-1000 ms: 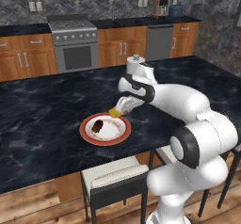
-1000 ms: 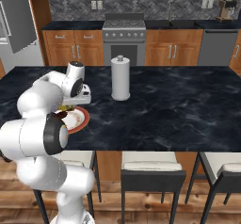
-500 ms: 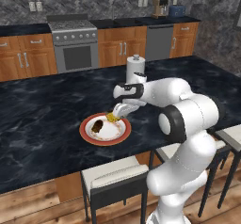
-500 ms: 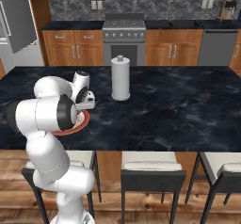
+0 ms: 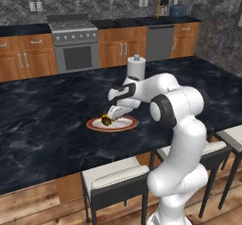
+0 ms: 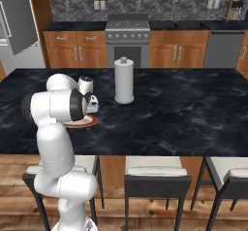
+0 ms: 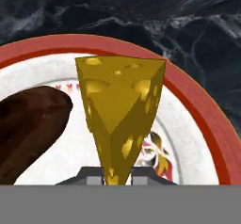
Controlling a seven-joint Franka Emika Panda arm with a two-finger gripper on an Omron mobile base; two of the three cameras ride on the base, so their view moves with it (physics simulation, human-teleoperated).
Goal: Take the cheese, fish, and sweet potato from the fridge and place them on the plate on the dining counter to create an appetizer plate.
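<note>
My gripper (image 7: pixel 113 173) is shut on the cheese (image 7: pixel 117 100), a yellow-orange wedge with round holes, held low over the plate (image 7: pixel 197 105). Beside it, the sweet potato (image 7: pixel 33 124) lies on the plate's white middle. From the left base, the gripper (image 5: pixel 113 113) reaches down at the plate (image 5: pixel 124 124), with the cheese (image 5: pixel 108 120) just over its left part. The plate (image 6: pixel 83 123) rests on the dining counter (image 5: pixel 47 125) and is partly hidden by my arm. The fridge (image 6: pixel 17 26) stands far back left. The fish is out of view.
A tall white paper towel roll (image 6: pixel 124 81) stands on the counter just behind and right of the plate. Stools (image 5: pixel 113 177) line the counter's near edge. A stove (image 5: pixel 75 44) and wooden cabinets run along the far wall.
The base cameras have not shifted. The arm has folded in and brought the cheese from the plate's far rim down to just over the plate.
</note>
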